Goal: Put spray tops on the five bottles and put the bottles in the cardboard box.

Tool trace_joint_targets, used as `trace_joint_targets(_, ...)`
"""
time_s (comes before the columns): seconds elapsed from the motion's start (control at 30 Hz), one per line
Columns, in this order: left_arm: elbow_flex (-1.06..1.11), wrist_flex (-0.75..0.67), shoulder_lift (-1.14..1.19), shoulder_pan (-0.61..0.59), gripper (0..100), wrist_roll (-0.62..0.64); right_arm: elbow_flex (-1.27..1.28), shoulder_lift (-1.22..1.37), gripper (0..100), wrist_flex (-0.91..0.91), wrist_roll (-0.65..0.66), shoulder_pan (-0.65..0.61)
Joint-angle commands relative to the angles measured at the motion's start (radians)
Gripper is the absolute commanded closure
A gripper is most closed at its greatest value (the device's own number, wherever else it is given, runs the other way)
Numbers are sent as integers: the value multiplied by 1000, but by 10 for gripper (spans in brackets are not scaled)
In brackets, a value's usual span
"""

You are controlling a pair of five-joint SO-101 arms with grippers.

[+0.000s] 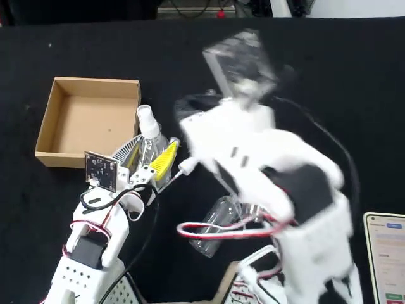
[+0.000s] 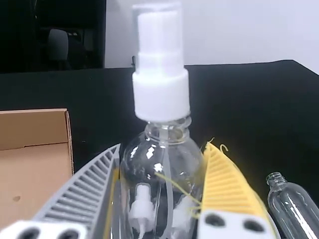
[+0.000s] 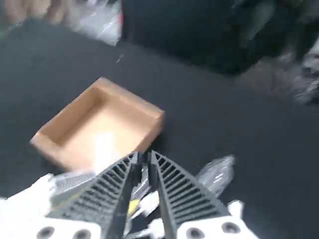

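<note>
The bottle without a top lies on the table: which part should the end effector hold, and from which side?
Probably the round body of the bare bottle, near its middle, coming from above with the fingers across its width. It lies on its side, so both sides of the body are free, while the open neck is narrow and low.

High view: was fixed above the table [image 1: 354, 76] and looked down from fairly far, with the table's far edge along the top of the frame and the cardboard box [image 1: 88, 120] at the left.
Left wrist view: sat just behind the left gripper [image 2: 163, 147], very near the capped bottle [image 2: 160, 164], and faced level across the table.
Right wrist view: rode behind the right gripper [image 3: 143, 154], raised, and tilted down toward the cardboard box.
Shared: all three took in the cardboard box; the high and left wrist views both took in the capped bottle and an uncapped bottle [image 2: 291, 204].
</note>
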Motion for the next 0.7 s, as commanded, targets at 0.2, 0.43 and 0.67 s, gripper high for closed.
trace_joint_targets(0.2, -113, -68, -9, -165, 840, -5, 668, -335, 973, -347, 46, 115)
trace_joint_targets(0.43, -292, -71, 3, -463, 837, -6, 998, -490, 973, -585, 17, 115)
trace_joint_targets(0.67, -496, -224, 272, -515, 837, -34, 1201, -568, 973, -710, -109, 114)
